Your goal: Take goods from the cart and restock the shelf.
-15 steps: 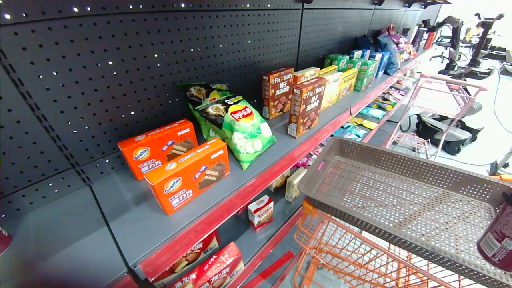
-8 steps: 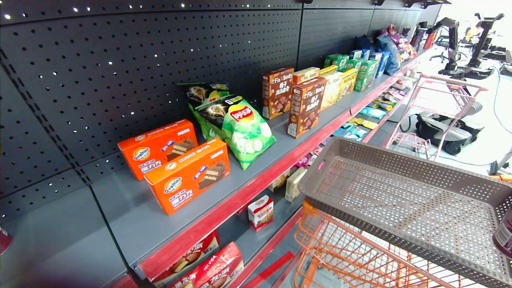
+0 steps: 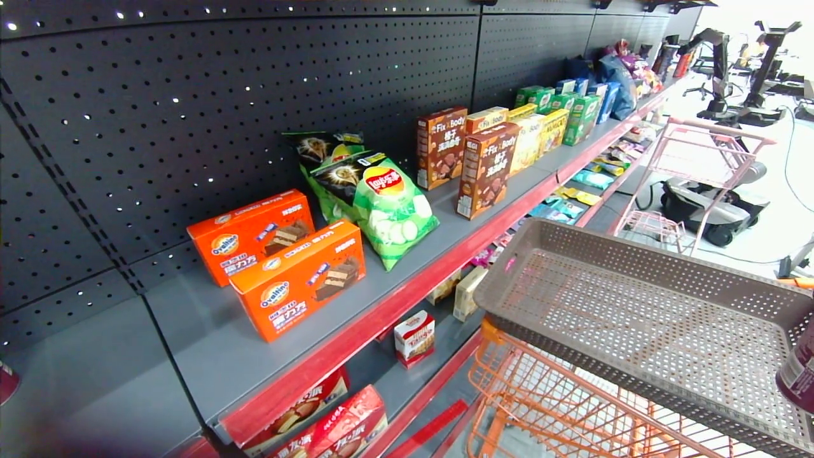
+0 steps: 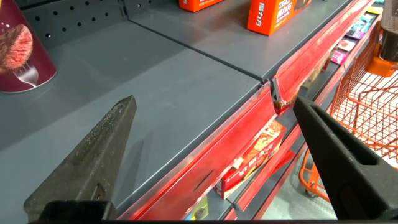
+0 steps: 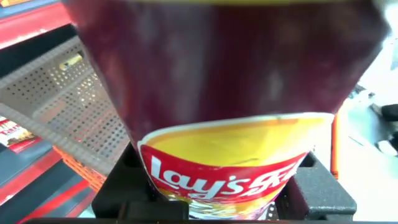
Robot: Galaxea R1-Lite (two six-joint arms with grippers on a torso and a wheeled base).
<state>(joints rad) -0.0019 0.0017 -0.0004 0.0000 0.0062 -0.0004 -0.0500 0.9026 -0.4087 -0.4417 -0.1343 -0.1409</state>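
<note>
- Since a second ago, the dark red chip can point(image 3: 799, 372) sits further off the lower right edge of the head view, in front of the grey perforated basket point(image 3: 636, 305)
- Gripping that can from both sides, the right gripper point(image 5: 217, 193) has its black fingers closed against it
- Poised above the bare grey shelf point(image 4: 155, 74), the left gripper point(image 4: 213, 102) has its jaws spread wide and holds nothing
- Another dark red can point(image 4: 18, 50) stands on that shelf nearby
</note>
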